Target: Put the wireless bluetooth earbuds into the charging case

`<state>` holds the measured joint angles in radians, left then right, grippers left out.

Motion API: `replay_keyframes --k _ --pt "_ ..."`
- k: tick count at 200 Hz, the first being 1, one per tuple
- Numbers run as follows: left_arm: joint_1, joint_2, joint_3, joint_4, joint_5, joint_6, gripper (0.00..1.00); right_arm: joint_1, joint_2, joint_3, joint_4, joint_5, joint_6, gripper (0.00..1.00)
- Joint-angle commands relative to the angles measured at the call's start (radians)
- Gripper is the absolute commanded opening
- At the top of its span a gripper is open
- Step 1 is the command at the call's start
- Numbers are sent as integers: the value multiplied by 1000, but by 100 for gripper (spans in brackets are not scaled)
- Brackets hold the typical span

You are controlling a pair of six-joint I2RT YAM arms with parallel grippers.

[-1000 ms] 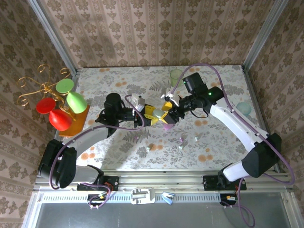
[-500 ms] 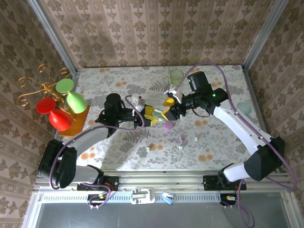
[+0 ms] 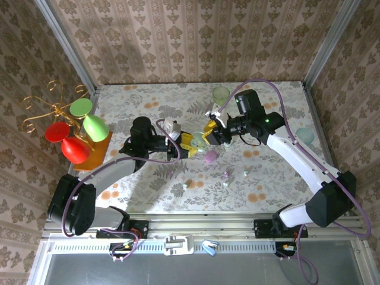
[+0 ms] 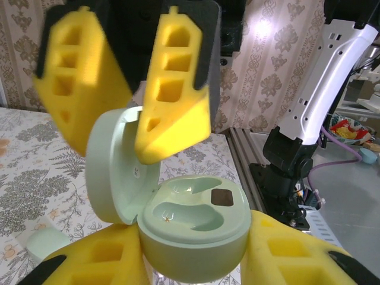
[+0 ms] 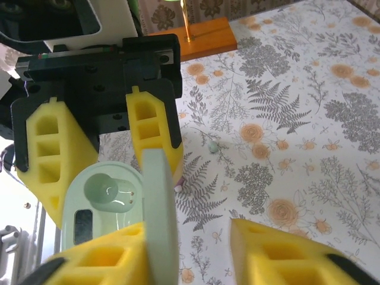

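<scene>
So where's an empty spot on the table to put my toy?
Bare cloth lies along the far edge between the wooden stand and the pale green cup, and in the far right corner beyond the right arm. The middle is crowded: mint case, pink case, loose earbuds.

Loose earbuds (image 3: 227, 174) tiny, indistinct

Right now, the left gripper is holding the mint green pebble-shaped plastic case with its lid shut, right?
Not quite. The left gripper does hold the mint green pebble-shaped plastic case, but its lid stands open, not shut, as the left wrist view shows.
</scene>
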<state>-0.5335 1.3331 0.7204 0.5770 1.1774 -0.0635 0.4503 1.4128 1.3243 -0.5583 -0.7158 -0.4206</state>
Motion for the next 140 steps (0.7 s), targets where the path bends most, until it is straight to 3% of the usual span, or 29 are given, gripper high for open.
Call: replay_keyframes --k 1,58,72,140 --pt "-2 -25 2 48 26 5 22 8 -14 -10 -25 -7 -19 27" --pt "0 -9 9 69 4 -10 24 13 -56 -25 -22 7 -22 1" --pt "1 -3 9 75 -5 -20 33 14 -73 -39 4 16 -13 0" --pt "1 19 14 115 -16 -61 54 35 -111 -74 92 102 20 0"
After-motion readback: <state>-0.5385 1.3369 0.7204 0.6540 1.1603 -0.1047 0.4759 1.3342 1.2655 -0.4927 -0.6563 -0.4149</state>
